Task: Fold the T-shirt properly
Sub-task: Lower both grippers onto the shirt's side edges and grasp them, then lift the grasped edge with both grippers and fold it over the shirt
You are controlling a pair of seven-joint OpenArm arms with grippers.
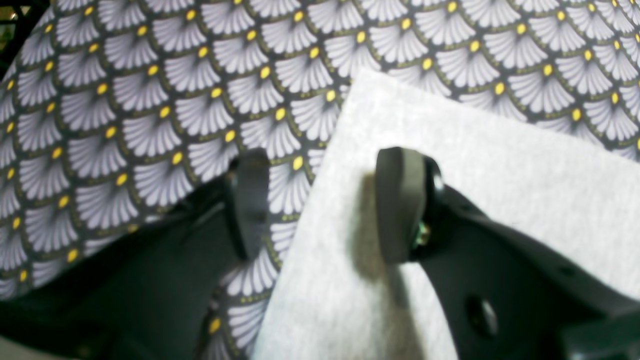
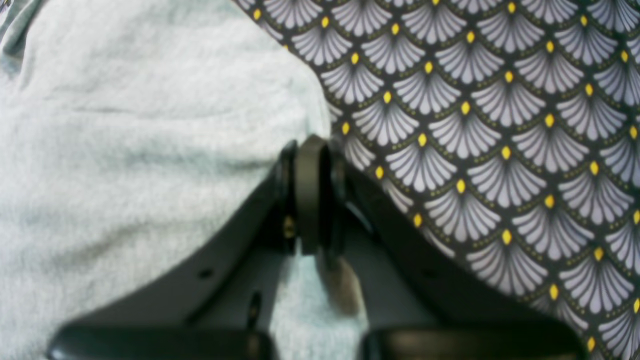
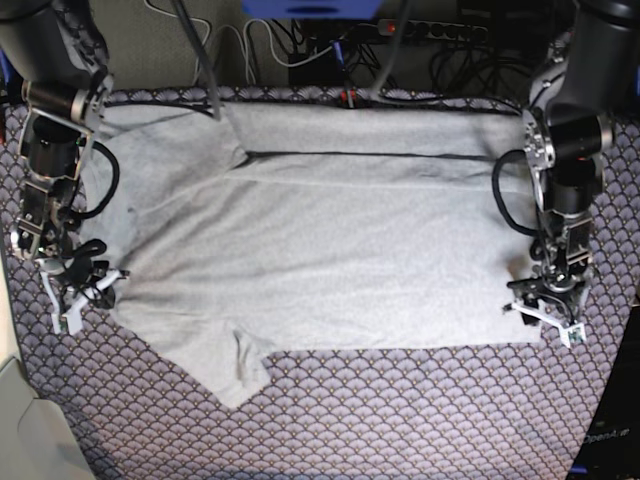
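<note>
On the purple scallop-patterned surface (image 3: 330, 420), the light heather-grey cotton T-shirt (image 3: 330, 250) lies limp and light. Left end effector (image 1: 320, 200) spread astride its corner; right end effector (image 2: 312, 195) pressed together, probably pinching the hem. Grip edges.

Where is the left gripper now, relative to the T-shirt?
In the base view the left gripper is at the right, at the near right corner of the T-shirt. Its wrist view shows the jaws open astride that corner's edge, one finger over the tablecloth.

Even bright light, blurry wrist views
</note>
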